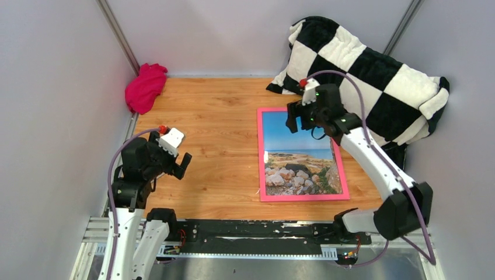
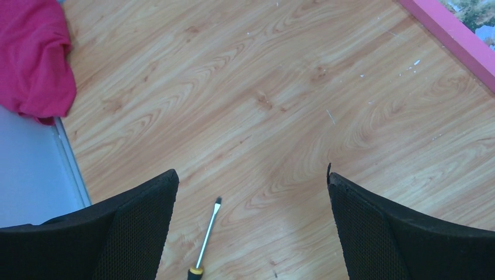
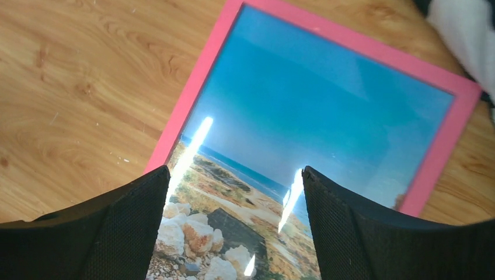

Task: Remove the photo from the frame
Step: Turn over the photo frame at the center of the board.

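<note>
Top view looks down from behind; wrist views face down closely (probably sharing the frame (image 3: 188, 93)).

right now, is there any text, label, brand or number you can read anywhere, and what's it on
None: no readable words, numbers or logos in any view.
The photo in the pink frame shows only sky, sea and rocks.
The screwdriver, magenta cloth and checkered pillow carry no visible print.

Lighting bright, even and diffuse, apparently from overhead; only soft, faint shadows on the table (image 1: 216, 146). Right wrist view: two white glare streaks across the glossy face of the photo (image 3: 315, 116), with the sky area slightly hazed by reflection. Left wrist view renders the wood grain crisply.
</note>
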### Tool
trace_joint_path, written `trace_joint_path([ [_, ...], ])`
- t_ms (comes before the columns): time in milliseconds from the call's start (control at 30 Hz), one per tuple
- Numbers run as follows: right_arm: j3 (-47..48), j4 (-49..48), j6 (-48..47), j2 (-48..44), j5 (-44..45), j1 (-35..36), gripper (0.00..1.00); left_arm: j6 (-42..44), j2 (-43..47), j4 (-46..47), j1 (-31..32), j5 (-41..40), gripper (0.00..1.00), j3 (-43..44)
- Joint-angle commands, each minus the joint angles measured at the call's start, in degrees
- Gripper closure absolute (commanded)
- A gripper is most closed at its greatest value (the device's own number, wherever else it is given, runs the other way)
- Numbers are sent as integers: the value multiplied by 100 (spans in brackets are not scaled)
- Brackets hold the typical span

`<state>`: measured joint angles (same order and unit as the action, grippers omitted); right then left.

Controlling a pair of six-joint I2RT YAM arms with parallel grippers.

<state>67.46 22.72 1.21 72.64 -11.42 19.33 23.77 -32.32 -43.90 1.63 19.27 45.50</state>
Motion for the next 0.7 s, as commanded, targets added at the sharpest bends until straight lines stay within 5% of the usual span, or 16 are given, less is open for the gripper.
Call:
trace_joint_path([
  [0,393,296,14,750,429,626,15,-23,207,-12,-31,-8,0,-13],
  [667,1610,820,1909,3124,2596,2310,16,-57,506,140,-31,-107,0,-146],
])
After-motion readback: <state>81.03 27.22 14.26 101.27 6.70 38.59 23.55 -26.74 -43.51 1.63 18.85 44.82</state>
